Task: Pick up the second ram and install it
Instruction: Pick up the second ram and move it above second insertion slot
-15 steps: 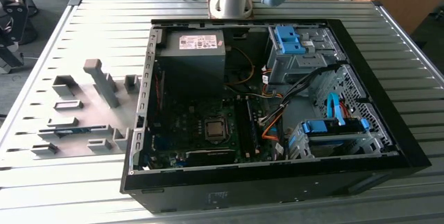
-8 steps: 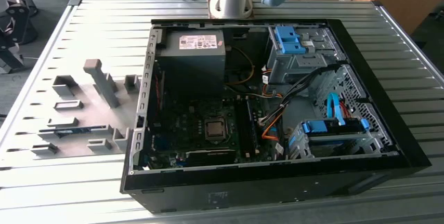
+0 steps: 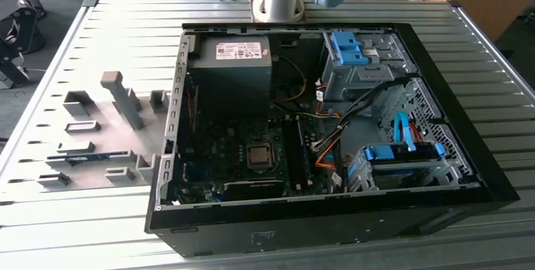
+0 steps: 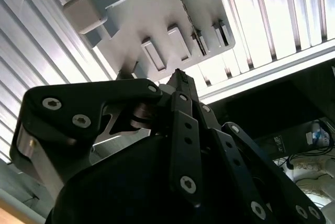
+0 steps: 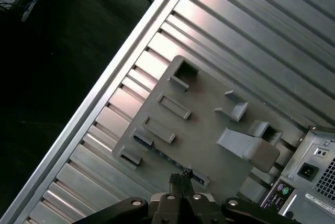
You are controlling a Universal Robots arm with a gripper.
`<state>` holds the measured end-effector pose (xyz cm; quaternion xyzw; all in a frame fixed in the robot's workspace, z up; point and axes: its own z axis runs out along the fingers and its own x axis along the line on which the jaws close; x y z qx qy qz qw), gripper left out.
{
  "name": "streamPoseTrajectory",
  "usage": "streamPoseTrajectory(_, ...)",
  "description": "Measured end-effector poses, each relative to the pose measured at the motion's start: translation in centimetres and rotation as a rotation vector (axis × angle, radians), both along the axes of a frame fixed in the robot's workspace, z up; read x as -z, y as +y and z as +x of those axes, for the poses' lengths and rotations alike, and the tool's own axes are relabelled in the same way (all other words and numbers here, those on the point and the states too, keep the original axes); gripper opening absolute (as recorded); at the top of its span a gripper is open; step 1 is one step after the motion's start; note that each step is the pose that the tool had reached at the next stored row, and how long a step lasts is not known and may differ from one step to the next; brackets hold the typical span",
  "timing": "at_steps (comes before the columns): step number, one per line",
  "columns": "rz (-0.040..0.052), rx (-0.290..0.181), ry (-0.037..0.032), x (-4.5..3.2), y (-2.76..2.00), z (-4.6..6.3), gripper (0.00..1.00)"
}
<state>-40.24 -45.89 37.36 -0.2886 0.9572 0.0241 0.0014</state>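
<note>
2nd ram (image 3: 86, 156) in grey holder (image 5: 209, 130), below gripper (image 5: 180, 178).

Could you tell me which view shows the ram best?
The first wrist view: the ram lies in its holder, seen from above and close. The exterior view shows a thin blue-green strip; the second wrist view, a dark line.

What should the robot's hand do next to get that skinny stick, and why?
Probably open up first. The gripper looks shut and empty, hanging above the grey holder plate, and the second ram lies in its slot on that plate. Shut fingers could not go around the stick.
</note>
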Motion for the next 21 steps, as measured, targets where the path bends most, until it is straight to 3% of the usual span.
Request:
streamPoseTrajectory(11, 0.0002, -0.018, -0.0001, 0.02, 0.0, 0.0, 0.1)
streamPoseTrajectory(21, 0.0001, -0.183, 0.0, 0.1, 0.0, 0.0, 0.1)
